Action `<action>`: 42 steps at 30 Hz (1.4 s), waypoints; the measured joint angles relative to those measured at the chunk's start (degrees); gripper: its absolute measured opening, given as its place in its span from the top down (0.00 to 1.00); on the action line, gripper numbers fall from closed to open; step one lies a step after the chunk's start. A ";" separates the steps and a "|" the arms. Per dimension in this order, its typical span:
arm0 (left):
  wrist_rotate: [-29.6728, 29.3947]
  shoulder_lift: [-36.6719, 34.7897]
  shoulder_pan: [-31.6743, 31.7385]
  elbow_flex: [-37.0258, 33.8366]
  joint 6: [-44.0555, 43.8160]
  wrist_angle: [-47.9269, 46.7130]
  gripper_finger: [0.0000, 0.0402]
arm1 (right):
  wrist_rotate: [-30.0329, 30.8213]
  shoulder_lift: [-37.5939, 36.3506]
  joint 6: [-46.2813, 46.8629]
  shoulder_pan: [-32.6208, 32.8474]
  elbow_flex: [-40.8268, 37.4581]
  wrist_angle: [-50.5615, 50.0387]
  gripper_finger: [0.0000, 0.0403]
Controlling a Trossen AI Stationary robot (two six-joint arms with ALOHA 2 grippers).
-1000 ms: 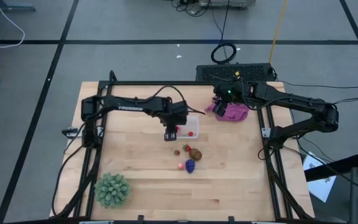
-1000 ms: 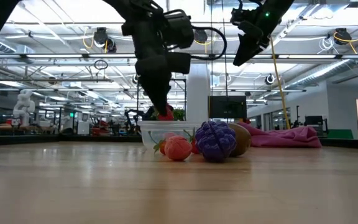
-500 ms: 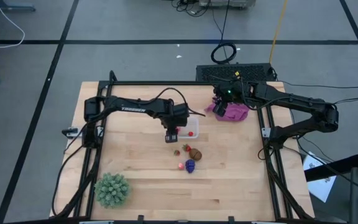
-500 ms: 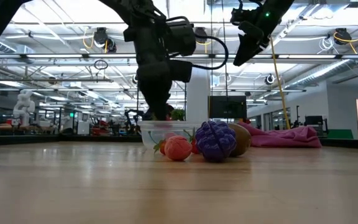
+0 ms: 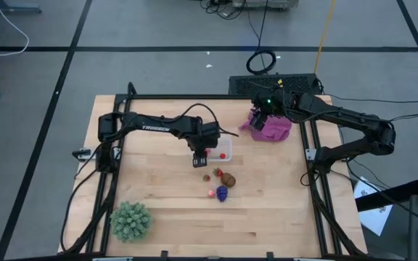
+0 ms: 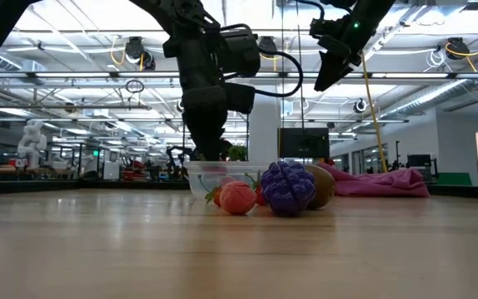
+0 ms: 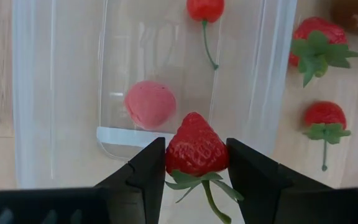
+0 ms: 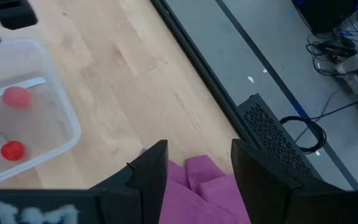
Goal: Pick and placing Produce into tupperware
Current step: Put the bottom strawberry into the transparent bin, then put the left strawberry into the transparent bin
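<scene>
Left hand [image 7: 194,163] blocks the tupperware [image 7: 73,93] rim; bare boards flank it.

tupperware [image 7: 61,93] cut off at frame edges, brown piece [image 7: 356,12] mostly out of frame

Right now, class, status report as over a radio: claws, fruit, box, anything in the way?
Left claw shut on strawberry, over box. Right claw open, above cloth. Two pieces in box; nothing in the way.

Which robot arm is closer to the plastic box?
Left. The left pincer hangs right over the box, gripping a strawberry. The right pincer hovers off to the side, above the purple cloth.
</scene>
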 joint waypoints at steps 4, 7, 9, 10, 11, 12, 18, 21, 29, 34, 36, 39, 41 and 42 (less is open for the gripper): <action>-0.39 0.00 0.27 -0.01 -0.07 0.23 0.61 | 0.00 0.00 0.00 -0.94 0.00 0.32 0.58; -0.41 0.00 0.37 -0.01 0.00 0.18 0.61 | -0.02 0.00 0.00 -0.95 0.00 0.48 0.58; -0.39 0.31 0.37 -0.01 0.09 0.44 0.61 | -0.02 0.00 0.00 -0.95 0.00 0.52 0.58; -0.41 0.52 0.37 -0.01 -0.04 0.42 0.61 | -0.02 0.00 0.00 -0.93 0.00 0.56 0.58; -0.41 0.63 0.36 -0.01 -0.13 0.18 0.61 | -0.02 0.00 0.00 -0.92 0.00 0.64 0.58; -0.40 0.69 0.35 -0.03 -0.13 0.07 0.61 | -0.02 0.00 0.00 -0.93 0.00 0.74 0.58; 0.39 1.30 0.37 -0.05 0.04 0.08 0.61 | -0.02 0.00 0.00 -0.93 0.00 1.25 0.58; 0.50 1.27 0.36 -0.01 0.02 0.13 0.60 | -0.02 0.00 0.00 -0.93 0.00 1.29 0.58; 0.55 1.27 0.35 -0.01 -0.13 0.07 0.49 | -0.04 0.00 0.00 -0.93 0.00 1.29 0.58; -0.40 1.27 0.35 0.03 -0.06 -0.01 0.43 | -0.04 0.00 0.01 -0.93 0.00 1.29 0.58; -1.79 1.04 0.35 0.54 -0.04 -0.85 0.42 | -0.04 0.00 0.00 -0.93 0.00 1.29 0.58; -3.89 -0.79 0.37 2.07 0.23 -2.97 0.41 | -0.04 0.00 0.02 -0.93 0.00 1.29 0.58; -5.23 -2.13 0.32 3.87 0.29 -5.54 0.41 | -0.07 0.00 0.02 -0.93 0.00 1.29 0.58; -5.78 -3.02 0.18 4.76 0.10 -7.08 0.41 | -0.04 0.00 0.02 -0.93 0.00 1.30 0.58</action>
